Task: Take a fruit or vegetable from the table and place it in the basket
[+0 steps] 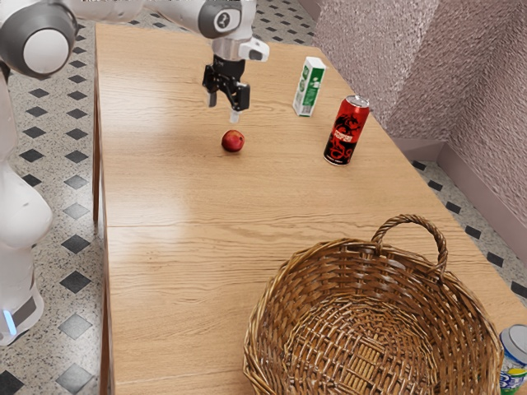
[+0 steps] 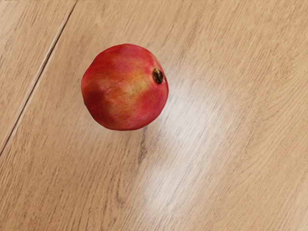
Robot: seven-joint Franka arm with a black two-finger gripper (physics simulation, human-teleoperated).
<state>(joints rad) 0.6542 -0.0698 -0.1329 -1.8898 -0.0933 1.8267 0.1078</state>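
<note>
No load in the open gripper (image 1: pixel 222 111), poised near the red fruit (image 1: pixel 233 141) on the table (image 1: pixel 173 197). Apparently at the approach step; next, align, lower and grasp, then carry to the basket (image 1: pixel 280 313), well apart.

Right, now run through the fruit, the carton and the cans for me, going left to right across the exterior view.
Round red fruit → green-and-white carton → red-and-black can → can with a gray top, cut off by the picture's edge.
</note>
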